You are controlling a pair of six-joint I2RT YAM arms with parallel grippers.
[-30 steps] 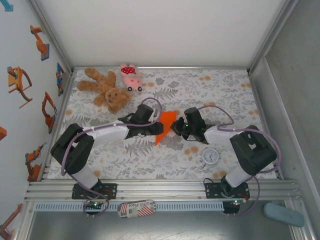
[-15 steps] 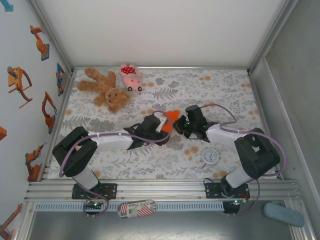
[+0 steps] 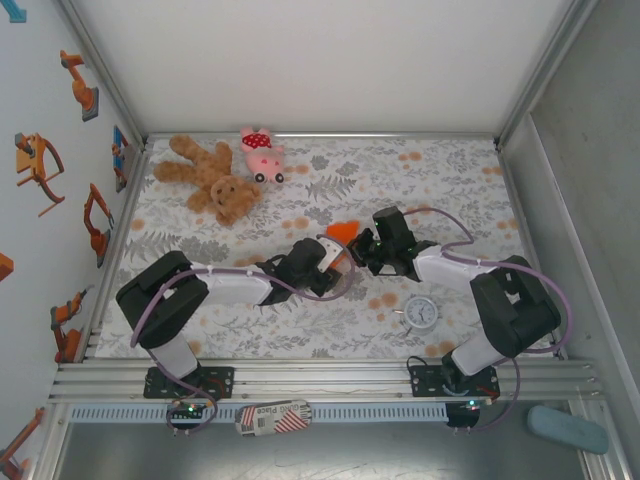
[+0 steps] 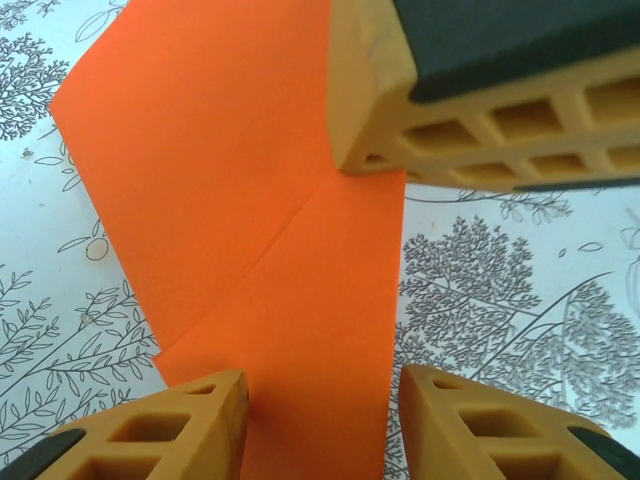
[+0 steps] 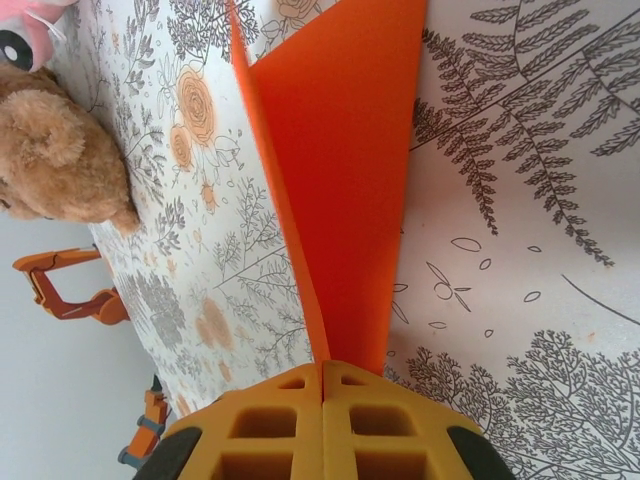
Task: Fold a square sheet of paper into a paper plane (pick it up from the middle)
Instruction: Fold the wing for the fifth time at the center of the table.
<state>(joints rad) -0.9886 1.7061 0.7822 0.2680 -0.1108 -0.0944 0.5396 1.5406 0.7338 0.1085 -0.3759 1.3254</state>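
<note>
One move closer: the left gripper (image 4: 320, 400) has slid in, jaws apart astride the orange sheet (image 4: 250, 200), which the right gripper (image 5: 322, 385) clamps — next crease likely.

Paper (image 4: 250, 200): a plain, bright orange sheet, unmarked, near the middle of the table (image 3: 450, 190). In the right wrist view it is folded lengthwise into a narrow V. The two flaps meet where the closed right gripper (image 5: 322, 375) pinches them and spread apart towards the far end. In the left wrist view a fine oblique crease crosses the broad face, and the left gripper (image 4: 320, 400), its jaws apart, straddles the narrower end.
</note>
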